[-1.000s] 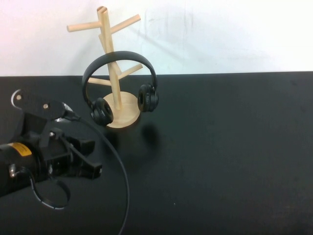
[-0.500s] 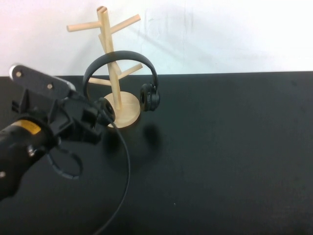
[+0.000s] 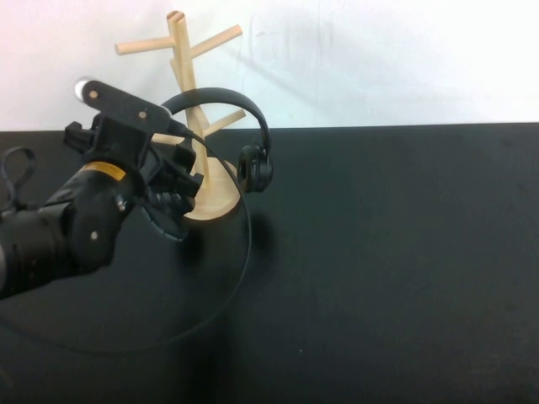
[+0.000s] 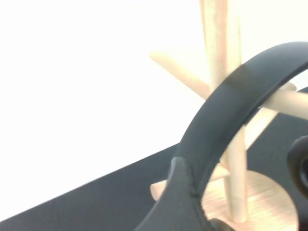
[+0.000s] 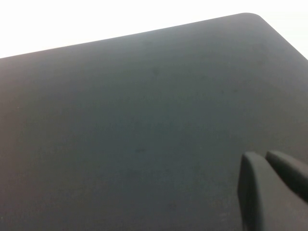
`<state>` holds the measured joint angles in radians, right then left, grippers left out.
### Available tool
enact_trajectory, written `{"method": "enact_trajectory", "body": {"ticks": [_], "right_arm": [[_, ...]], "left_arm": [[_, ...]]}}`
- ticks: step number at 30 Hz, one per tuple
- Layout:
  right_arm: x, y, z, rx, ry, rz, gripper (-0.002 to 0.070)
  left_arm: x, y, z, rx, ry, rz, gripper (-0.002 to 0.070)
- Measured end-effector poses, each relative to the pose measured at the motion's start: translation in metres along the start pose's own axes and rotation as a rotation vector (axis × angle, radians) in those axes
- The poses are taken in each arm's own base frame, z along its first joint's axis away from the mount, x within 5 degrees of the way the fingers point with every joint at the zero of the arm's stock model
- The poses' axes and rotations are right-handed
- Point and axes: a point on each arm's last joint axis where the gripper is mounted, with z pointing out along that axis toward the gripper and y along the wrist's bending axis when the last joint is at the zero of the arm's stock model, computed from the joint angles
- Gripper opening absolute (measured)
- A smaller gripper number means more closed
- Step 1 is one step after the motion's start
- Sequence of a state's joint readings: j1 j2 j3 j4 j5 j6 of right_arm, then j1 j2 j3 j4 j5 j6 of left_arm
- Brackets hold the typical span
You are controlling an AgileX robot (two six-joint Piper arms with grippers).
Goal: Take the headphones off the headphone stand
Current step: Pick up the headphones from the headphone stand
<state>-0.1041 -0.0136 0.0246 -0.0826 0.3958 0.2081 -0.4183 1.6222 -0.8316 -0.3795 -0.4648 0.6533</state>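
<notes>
Hanging black arched headphones (image 3: 244,126), wooden pegged stand (image 3: 187,67)

black over-ear headphones (image 3: 253,143): 1 | light wooden tree-shaped stand (image 3: 187,63): 1 | black tabletop (image 3: 379,252): 1

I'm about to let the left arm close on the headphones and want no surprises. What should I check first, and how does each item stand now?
1. Headphones hang on the stand: ok.
2. Left gripper at the near ear cup: ok.
3. Headband close before the left wrist camera: ok.
4. Band between the left gripper's jaws: cannot tell.
5. Stand upright on the table: ok.
6. Right gripper away over bare table: ok.
</notes>
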Motion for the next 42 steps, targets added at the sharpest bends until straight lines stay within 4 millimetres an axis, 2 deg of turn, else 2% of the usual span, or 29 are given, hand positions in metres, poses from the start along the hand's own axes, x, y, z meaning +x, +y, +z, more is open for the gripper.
{"method": "enact_trajectory", "body": {"ticks": [4, 10, 16, 24, 30, 36, 42], "right_arm": [[0.0, 0.0, 0.0, 0.0, 0.0, 0.0, -0.0008], [0.0, 0.0, 0.0, 0.0, 0.0, 0.0, -0.0008], [0.0, 0.0, 0.0, 0.0, 0.0, 0.0, -0.0008], [0.0, 0.0, 0.0, 0.0, 0.0, 0.0, -0.0008], [0.0, 0.0, 0.0, 0.0, 0.0, 0.0, -0.0008], [0.0, 0.0, 0.0, 0.0, 0.0, 0.0, -0.0008], [0.0, 0.0, 0.0, 0.0, 0.0, 0.0, -0.0008]], "left_arm": [[0.003, 0.001, 0.009, -0.04, 0.008, 0.015, 0.0529], [0.0, 0.008, 0.01, -0.118, -0.037, -0.007, 0.0522], [0.003, 0.007, 0.013, -0.126, -0.046, 0.013, 0.0451], [0.01, 0.002, 0.022, -0.119, -0.043, 0.046, 0.0411], [0.008, 0.005, 0.021, -0.147, -0.073, 0.044, 0.0283], [0.007, 0.005, 0.021, -0.15, -0.076, 0.044, 0.023], [0.007, 0.005, 0.021, -0.15, -0.076, 0.044, 0.0039]]}}
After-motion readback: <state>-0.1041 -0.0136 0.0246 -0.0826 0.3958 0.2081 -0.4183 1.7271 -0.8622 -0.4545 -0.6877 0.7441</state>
